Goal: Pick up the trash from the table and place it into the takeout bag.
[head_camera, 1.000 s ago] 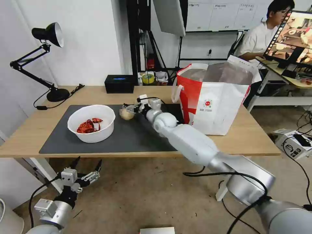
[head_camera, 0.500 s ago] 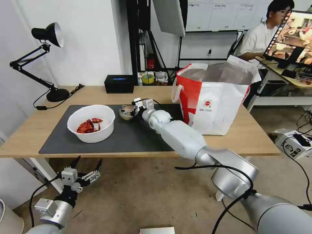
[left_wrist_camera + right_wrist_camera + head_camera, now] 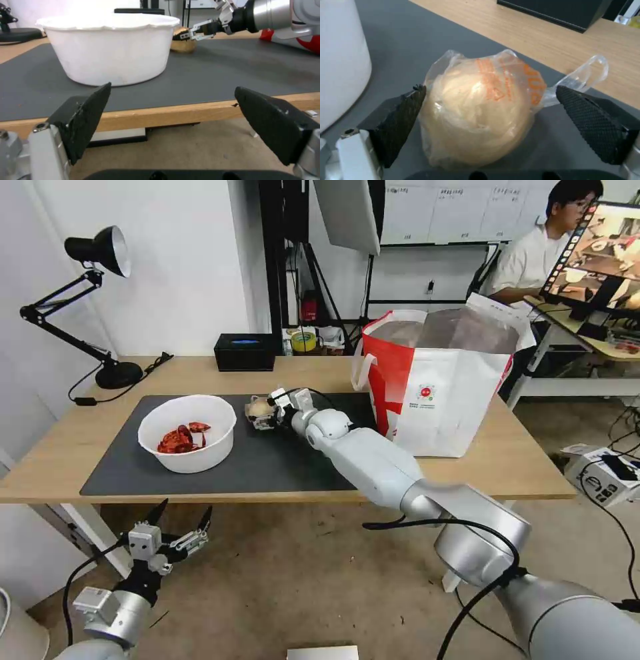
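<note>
Where the light wood-top desk (image 3: 513,473) stands on its white legs over a scuffed brownish floor, a large dark grey mat (image 3: 267,463) covers most of its middle, smooth and matte, with bare pale wood showing around it. Against the white wall behind, a black desk lamp (image 3: 100,247) on a jointed arm stands at the desk's far left corner, and a black rectangular box (image 3: 245,351) lies along the back edge.

On the mat sits a white round plastic bowl (image 3: 188,432), thin-walled with a slightly wavy rim, holding red scraps (image 3: 180,439). Near it, further toward the centre, lies the small clear bag around a beige ball (image 3: 480,112): crinkled glossy film with orange print, a loose handle loop trailing onto the mat, the ball inside rounded and fibrous-looking.

The right gripper (image 3: 261,413) reaches low over the mat with its black, textured fingers (image 3: 403,112) spread to either side of the bagged ball; one pad is at the film, the other stands apart from it.

The takeout bag (image 3: 440,393) stands upright at the mat's right end, boxy, red and white, lined with silver foil, mouth open, white handles hanging, a small round red logo on its front.

The left gripper (image 3: 175,533) hangs below the desk's front edge, its dark fingers splayed wide on nothing.
</note>
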